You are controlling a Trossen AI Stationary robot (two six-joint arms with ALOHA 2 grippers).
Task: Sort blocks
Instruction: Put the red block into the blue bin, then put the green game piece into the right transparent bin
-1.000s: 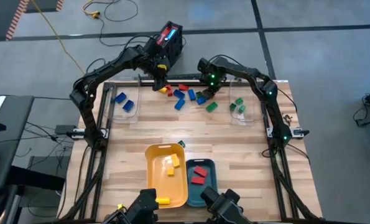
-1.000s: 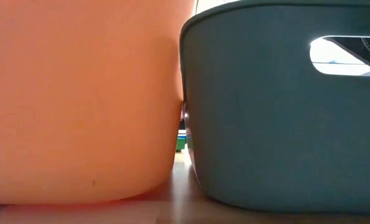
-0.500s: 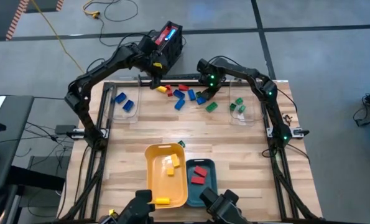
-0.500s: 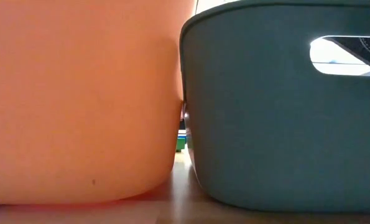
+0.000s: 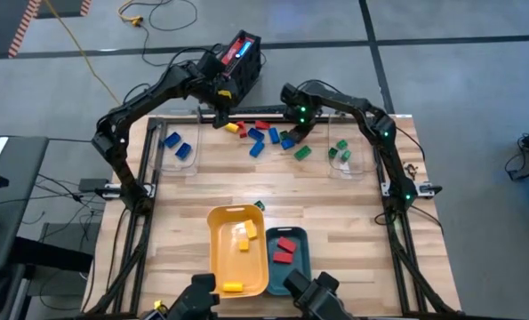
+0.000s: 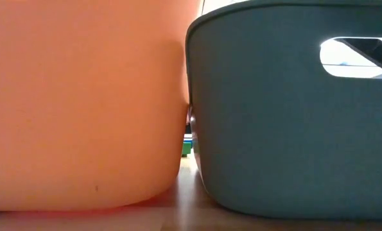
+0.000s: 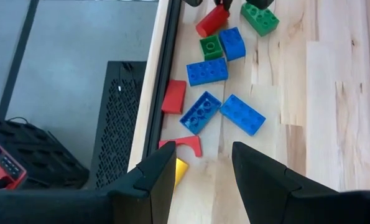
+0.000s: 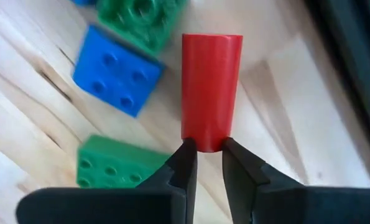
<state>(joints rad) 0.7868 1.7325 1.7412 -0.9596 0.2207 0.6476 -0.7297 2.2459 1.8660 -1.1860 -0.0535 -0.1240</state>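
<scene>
Right gripper (image 8: 205,152) pinched tight on a red block (image 8: 211,90), left gripper (image 7: 203,168) hanging half-open over the loose blocks (image 7: 225,93).

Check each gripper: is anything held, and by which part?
The right gripper has its jaws shut on the near end of a red block in the far pile. The left gripper stands open over the pile's other end, holding nothing.

Left gripper (image 7: 203,171) w/ fingers apart hangs over the table's (image 7: 334,93) edge, loose blocks (image 7: 217,93) scattered ahead, mostly blue plus some red & green, w/ a yellow one (image 7: 179,170) peeking beside one finger.
</scene>
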